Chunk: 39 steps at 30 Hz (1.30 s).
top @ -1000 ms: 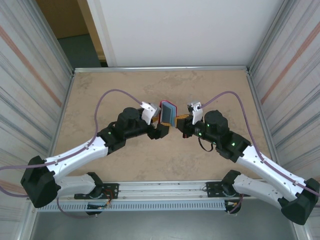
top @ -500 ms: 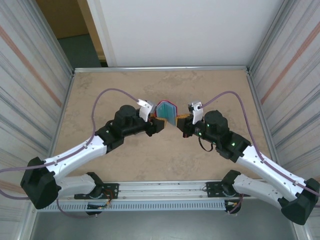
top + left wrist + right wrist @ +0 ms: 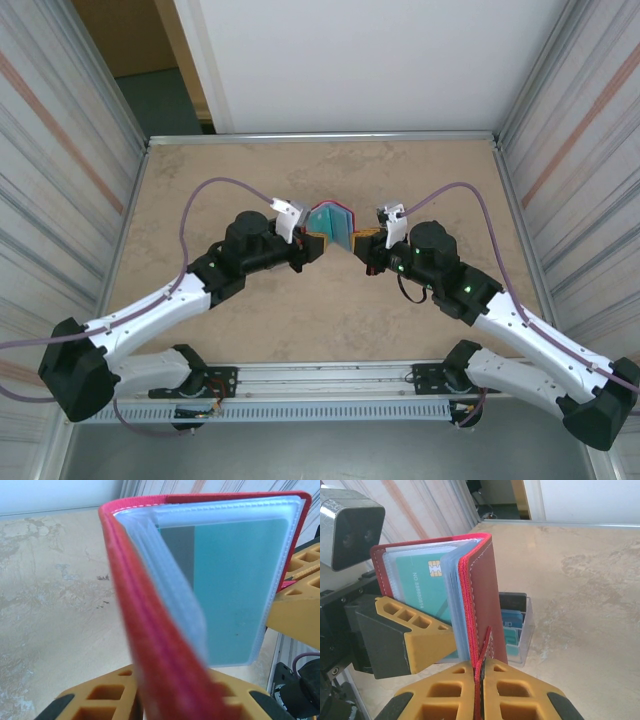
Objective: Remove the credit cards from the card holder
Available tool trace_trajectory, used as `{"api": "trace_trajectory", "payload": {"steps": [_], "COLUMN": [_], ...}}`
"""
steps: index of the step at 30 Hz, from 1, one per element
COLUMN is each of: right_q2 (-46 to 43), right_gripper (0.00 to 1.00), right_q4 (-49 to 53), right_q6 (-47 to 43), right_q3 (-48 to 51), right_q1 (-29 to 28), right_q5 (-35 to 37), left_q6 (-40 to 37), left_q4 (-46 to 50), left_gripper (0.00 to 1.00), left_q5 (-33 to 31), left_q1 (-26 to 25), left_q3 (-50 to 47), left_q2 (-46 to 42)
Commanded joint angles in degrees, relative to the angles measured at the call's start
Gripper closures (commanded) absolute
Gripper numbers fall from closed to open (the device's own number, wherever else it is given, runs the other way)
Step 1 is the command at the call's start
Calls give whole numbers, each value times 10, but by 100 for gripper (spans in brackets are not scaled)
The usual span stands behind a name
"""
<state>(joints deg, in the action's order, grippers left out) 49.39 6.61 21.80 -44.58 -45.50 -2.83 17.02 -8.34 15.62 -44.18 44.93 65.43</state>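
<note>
Card holder point(image 3: 333, 222): held upright, spread open between both claws over mid-surface point(image 3: 420, 170) | left claw point(image 3: 170, 700): closing on one red cover | right claw point(image 3: 480, 675): clamped on other cover at tab | teal card point(image 3: 422, 587): seen sleeved inside.
</note>
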Motion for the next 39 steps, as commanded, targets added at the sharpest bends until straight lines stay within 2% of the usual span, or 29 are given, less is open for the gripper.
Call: {"api": "trace_trajectory", "payload": {"steps": [1,5,11,17,23,28,33,39], "right_q2": [-10,-14,-13,-12,-13,-9,-7,-16], "right_gripper": [100,100,100,88,75,74,60,60], "right_q4": [-15,-15,-13,-22,-25,-29,-41,-41], "right_q6": [-2,1,5,29,36,34,32,31], "right_q3": [-27,-24,-20,-9,1,2,4,5], "right_q1": [-5,-5,2,42,63,66,66,66], "right_q5": [-1,2,1,-52,-66,-89,-135,-140], "left_q6": [6,7,17,59,62,65,65,63], "left_q4": [-19,-21,-35,-93,-108,-121,-132,-134], "left_gripper": [79,83,100,100,100,100,100,100], "left_q5": [21,29,64,136,180,198,205,206], "left_q1": [1,2,10,43,49,51,50,50], "left_q3": [-7,-5,-5,-29,-32,-30,-26,-23], "left_q2": [-18,-19,-20,-21,-13,-1,12,23]}}
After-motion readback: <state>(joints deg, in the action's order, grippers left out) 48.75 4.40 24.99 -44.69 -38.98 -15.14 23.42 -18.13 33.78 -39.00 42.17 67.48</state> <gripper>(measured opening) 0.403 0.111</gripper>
